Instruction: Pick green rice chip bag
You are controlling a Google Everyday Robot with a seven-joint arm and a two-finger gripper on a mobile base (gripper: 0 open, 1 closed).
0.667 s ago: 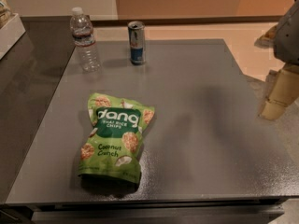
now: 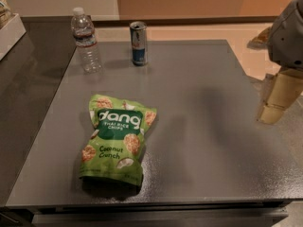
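The green rice chip bag point(image 2: 115, 144) lies flat on the grey table point(image 2: 208, 141), left of centre and near the front edge. It is a crinkly light-green pouch with a dark-green "dang" label and its top points away from me. My gripper point(image 2: 278, 100) hangs at the right edge of the view, over the table's right side. It is well to the right of the bag, apart from it, and holds nothing that I can see.
A clear water bottle point(image 2: 85, 40) stands at the back left of the table. A blue and silver can point(image 2: 138, 44) stands to its right. A white box edge point(image 2: 10, 32) shows at the far left on a darker counter.
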